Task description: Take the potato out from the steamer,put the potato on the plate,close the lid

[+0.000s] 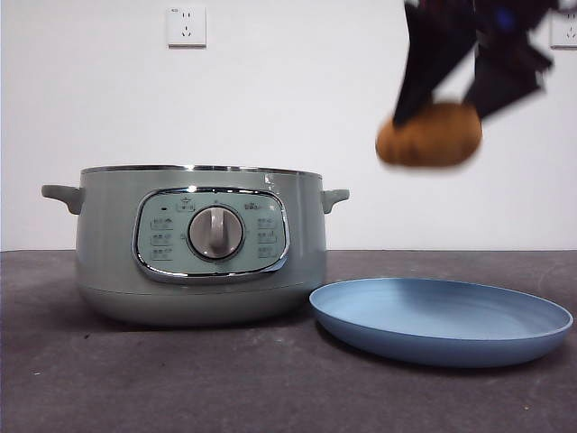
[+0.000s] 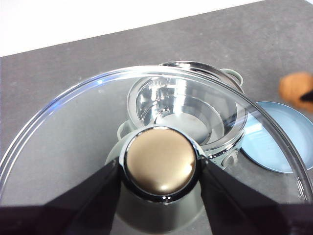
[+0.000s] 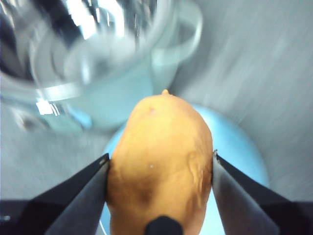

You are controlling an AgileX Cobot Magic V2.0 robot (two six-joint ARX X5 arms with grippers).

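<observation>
right gripper (image 1: pixel 439 104): clenched on the potato (image 1: pixel 429 134), high above the plate (image 1: pixel 441 319)
left gripper (image 2: pixel 159 169): clamped on the lid (image 2: pixel 73 127) knob, held above the table
steamer (image 1: pixel 198 244): open, left of the plate

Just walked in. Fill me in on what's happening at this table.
The right gripper is shut on the potato, holding it in the air above the blue plate, clear of the steamer. The left gripper is clamped on the knob of the glass lid, held up above the open, empty pot. The potato is not yet on the plate.
</observation>
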